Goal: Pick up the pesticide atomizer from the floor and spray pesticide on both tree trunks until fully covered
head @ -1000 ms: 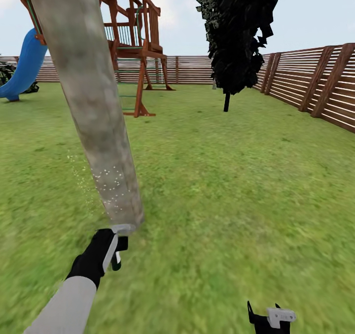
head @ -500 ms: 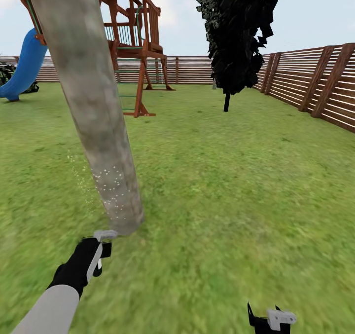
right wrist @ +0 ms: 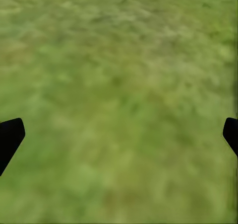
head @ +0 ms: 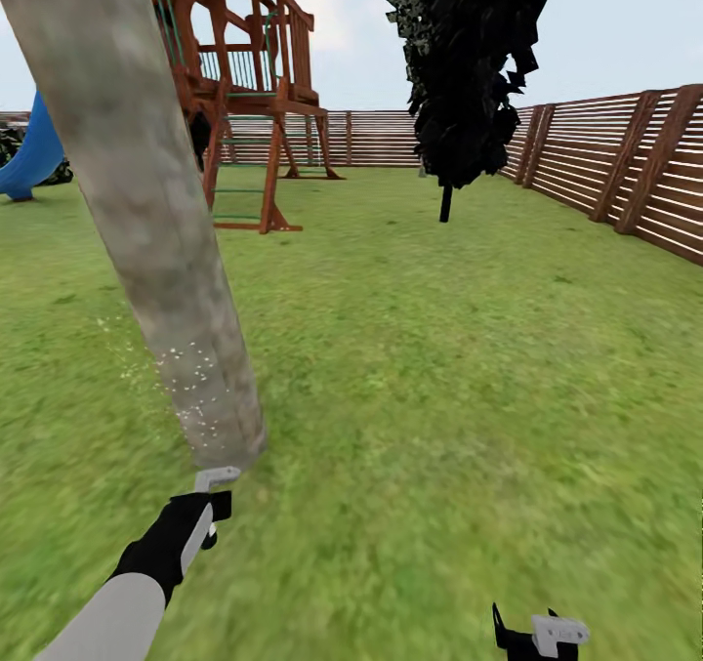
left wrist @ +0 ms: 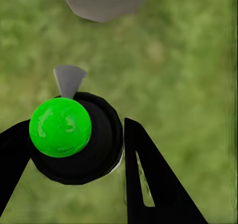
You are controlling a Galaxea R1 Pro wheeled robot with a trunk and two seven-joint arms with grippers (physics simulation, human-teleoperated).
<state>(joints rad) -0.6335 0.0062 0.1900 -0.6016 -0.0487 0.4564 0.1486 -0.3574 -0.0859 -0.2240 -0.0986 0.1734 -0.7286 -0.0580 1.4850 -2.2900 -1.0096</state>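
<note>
My left gripper [left wrist: 74, 149] pinches the pesticide atomizer [left wrist: 74, 139] between its fingers, the pale trigger head [head: 217, 477] pointing ahead at the tree trunk [head: 156, 241] just beyond, whose foot is flecked with pale droplets [head: 186, 383]. My right gripper [right wrist: 119, 134] hangs over grass [right wrist: 119, 75], fingers spread wide. Far ahead stands the second tree [head: 469, 65], by the fence [head: 625, 163].

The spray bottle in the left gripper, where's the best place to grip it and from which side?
Grip the round dark body of the spray bottle from its two sides, behind the grey nozzle. The left gripper already brackets it this way, which leaves the nozzle free to point toward the tree trunk.
</note>
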